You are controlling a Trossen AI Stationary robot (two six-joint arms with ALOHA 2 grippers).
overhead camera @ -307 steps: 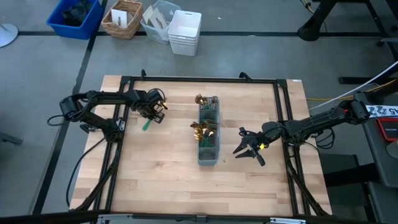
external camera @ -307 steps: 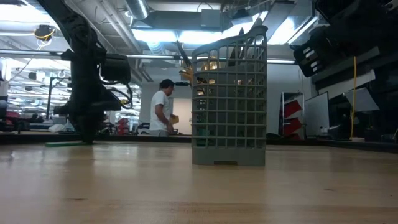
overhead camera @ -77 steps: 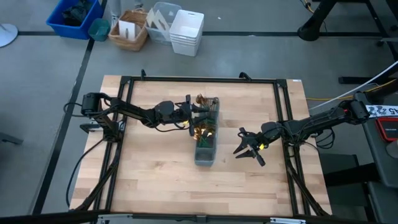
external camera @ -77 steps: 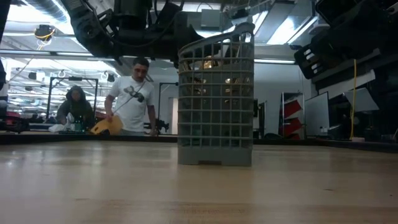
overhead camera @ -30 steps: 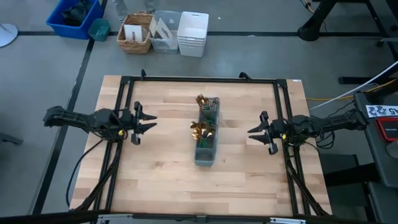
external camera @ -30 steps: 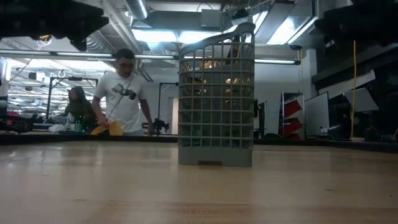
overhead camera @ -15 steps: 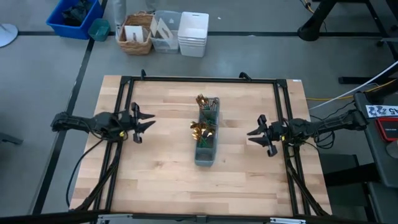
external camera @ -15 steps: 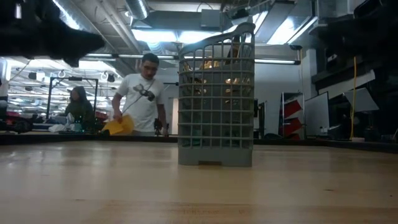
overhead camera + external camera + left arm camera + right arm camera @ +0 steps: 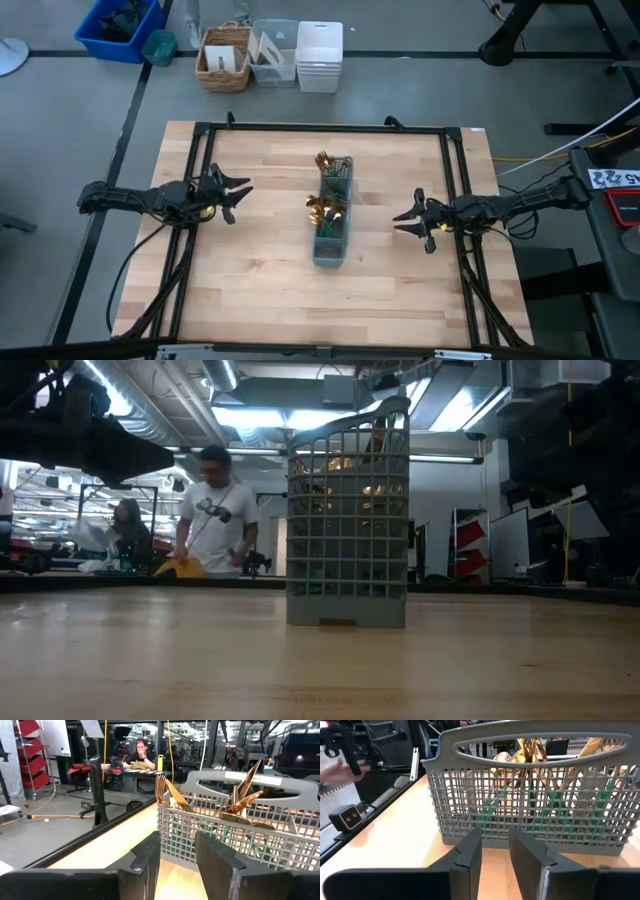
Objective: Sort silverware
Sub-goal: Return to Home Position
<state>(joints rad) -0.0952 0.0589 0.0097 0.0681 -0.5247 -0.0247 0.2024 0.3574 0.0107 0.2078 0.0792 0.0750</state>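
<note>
The grey mesh caddy (image 9: 333, 215) stands on its base at the table's middle. The silverware stands in it, green handles down: one gold-headed bunch (image 9: 326, 161) at the far end, another (image 9: 322, 208) in the middle. The bunches also show in the wrist views (image 9: 240, 802) (image 9: 530, 752). My left gripper (image 9: 240, 196) (image 9: 177, 852) hangs open over the table's left part, pointing level at the caddy. My right gripper (image 9: 400, 222) (image 9: 495, 850) hangs open on the caddy's right side, pointing at its wall. Neither has anything between its fingers.
Black frame rails (image 9: 200, 160) run along the table's left, right and far edges. Bare wood lies on both sides of the caddy. Bins and a basket (image 9: 225, 45) stand on the floor beyond the far edge. A person (image 9: 215, 510) moves in the room behind.
The left gripper has risen and opened, the right one has stayed open at about the same height, and both are with nothing in them. The left one has also tipped closer to level. The caddy has shifted slightly, and the green-handled piece that was at the left gripper is gone from the table.
</note>
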